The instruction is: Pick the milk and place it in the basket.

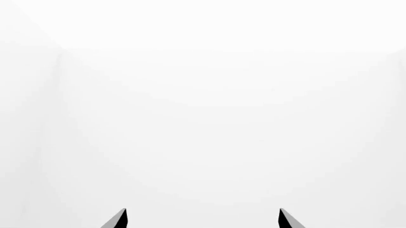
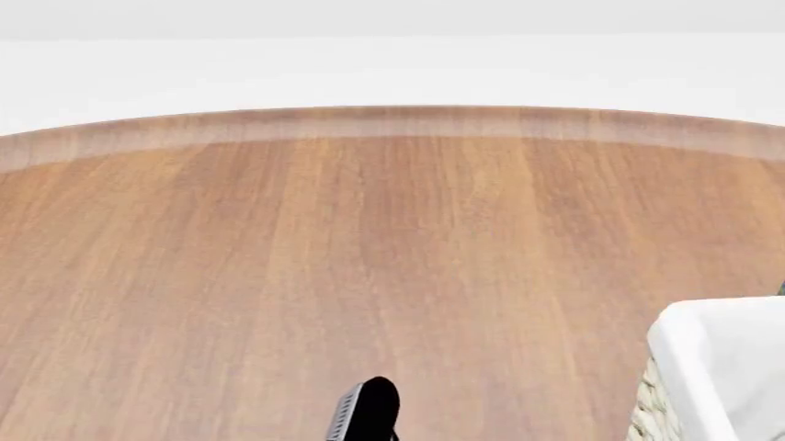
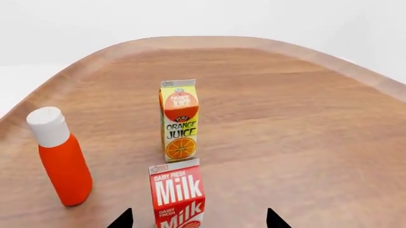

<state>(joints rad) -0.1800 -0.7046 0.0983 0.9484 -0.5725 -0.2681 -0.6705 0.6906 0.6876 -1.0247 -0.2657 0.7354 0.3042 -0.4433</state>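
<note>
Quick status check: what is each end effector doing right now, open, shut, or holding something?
Left end effector: open, holding nothing, only white ahead of it.
Right end effector: open, not yet gripping; the milk stands upright between its fingertips.

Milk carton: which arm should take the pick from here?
Right. In the right wrist view the milk stands upright between the open right gripper fingertips, orange juice carton behind it. The left gripper faces only blank white, nothing in reach.
</note>
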